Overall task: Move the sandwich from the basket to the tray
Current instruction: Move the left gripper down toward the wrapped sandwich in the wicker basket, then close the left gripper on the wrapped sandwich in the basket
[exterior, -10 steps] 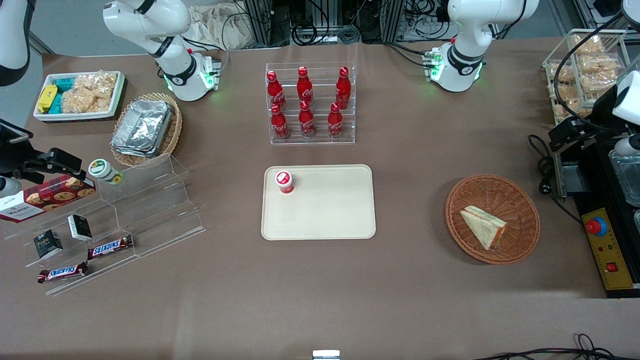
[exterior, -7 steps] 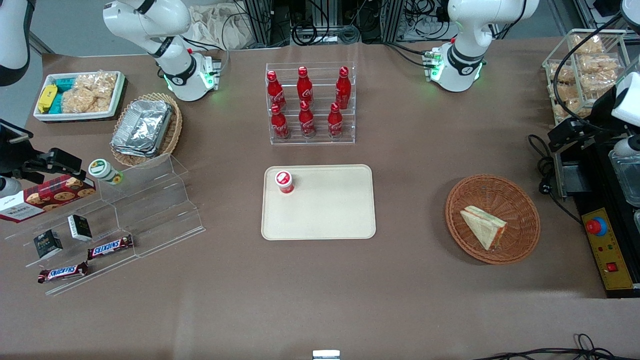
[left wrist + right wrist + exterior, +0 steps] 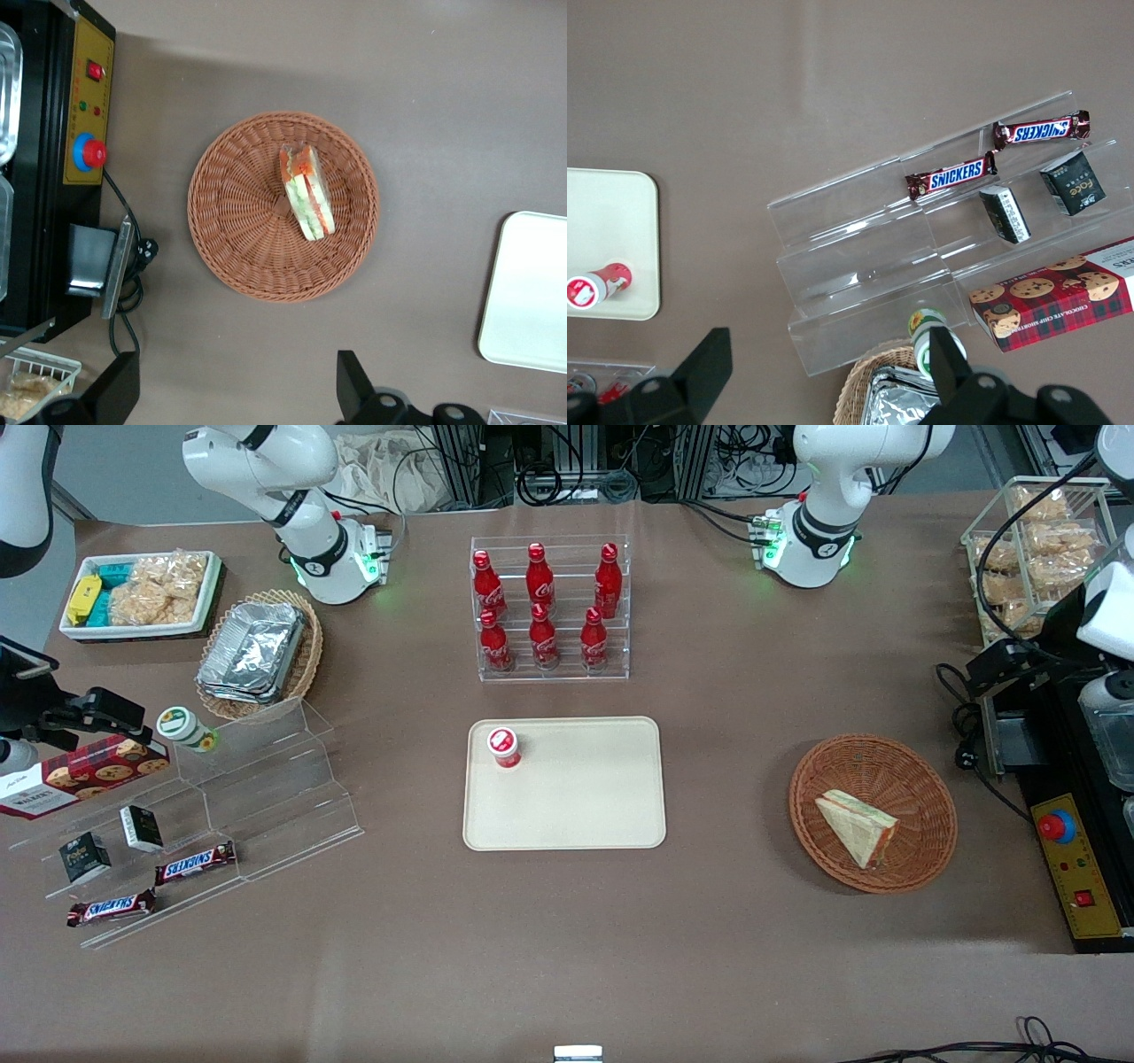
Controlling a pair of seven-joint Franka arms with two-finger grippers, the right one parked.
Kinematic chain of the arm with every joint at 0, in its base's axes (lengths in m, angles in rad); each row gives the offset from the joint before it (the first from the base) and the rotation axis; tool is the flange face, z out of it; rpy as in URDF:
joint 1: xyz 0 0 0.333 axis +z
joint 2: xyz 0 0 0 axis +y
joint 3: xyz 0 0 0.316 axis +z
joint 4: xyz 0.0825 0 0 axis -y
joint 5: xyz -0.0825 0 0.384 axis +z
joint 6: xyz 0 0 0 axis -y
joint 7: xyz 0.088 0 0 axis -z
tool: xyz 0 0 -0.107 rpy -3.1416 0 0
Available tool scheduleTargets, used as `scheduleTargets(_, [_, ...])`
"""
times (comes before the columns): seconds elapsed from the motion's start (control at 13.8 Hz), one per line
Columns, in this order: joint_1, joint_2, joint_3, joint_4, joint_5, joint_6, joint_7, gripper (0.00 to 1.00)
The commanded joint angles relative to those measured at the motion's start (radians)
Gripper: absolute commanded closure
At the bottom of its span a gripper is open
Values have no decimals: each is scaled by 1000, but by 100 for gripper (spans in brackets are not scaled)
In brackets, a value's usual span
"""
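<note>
Jaws [image 3: 235,390] spread wide, high above brown tabletop [image 3: 726,700].

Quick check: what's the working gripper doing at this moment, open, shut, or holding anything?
Gripper: open, holding nothing, high above the basket; the sandwich lies in it untouched.

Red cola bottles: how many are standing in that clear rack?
6. Three cola bottles stand on the rack's upper step and three on the lower step, nearer the front camera. None looks hidden. The pincer hovers open above the basket.
</note>
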Motion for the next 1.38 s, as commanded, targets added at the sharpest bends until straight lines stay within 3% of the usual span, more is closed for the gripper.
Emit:
scheduleTargets(0.0, [32,45,-8,3,-10,8,-22,0])
scheduleTargets(0.51, [39,248,-8,-5,-132,178,-134,0])
scheduleTargets(1.09, [35,499,-9,-62,-176,527,-274,0])
scheduleTargets(1.31, [34,562,-9,-62,-240,616,-275,0])
